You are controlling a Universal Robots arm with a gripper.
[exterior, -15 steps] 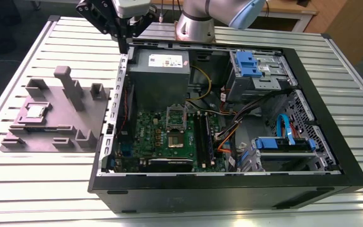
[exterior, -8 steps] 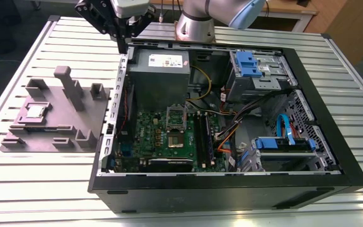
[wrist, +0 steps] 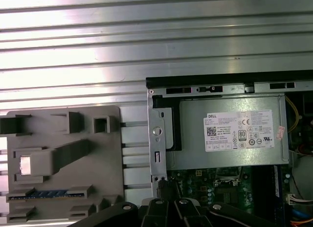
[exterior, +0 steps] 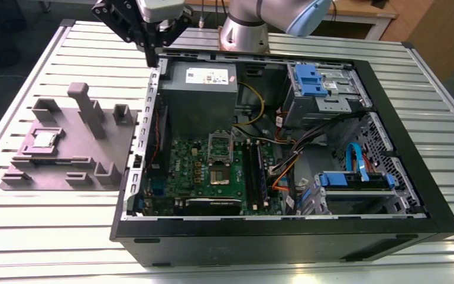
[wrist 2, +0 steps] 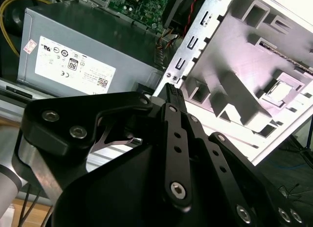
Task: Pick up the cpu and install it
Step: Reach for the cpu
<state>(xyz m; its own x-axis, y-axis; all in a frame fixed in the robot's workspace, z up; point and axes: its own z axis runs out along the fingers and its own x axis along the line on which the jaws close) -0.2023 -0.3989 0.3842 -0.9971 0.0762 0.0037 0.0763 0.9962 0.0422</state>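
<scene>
Exterior view first: the arm [exterior: 247, 23] is cut off at the frame's top, and my hand [exterior: 149, 59] hangs fingers-down over the far corner of the open computer case [exterior: 290, 236], above the table [exterior: 54, 225]. The cpu [exterior: 44, 139] lies in the grey holder [exterior: 93, 154], well off toward the exterior view's left. In the second wrist view the hand [wrist 2: 173, 91] fills the foreground, fingers pressed together with nothing between them; the cpu [wrist 2: 280, 92] sits flat in its recess beyond. In the first wrist view the hand [wrist: 164, 185] is cut off, and glare washes the cpu [wrist: 24, 164] out to a bright patch.
</scene>
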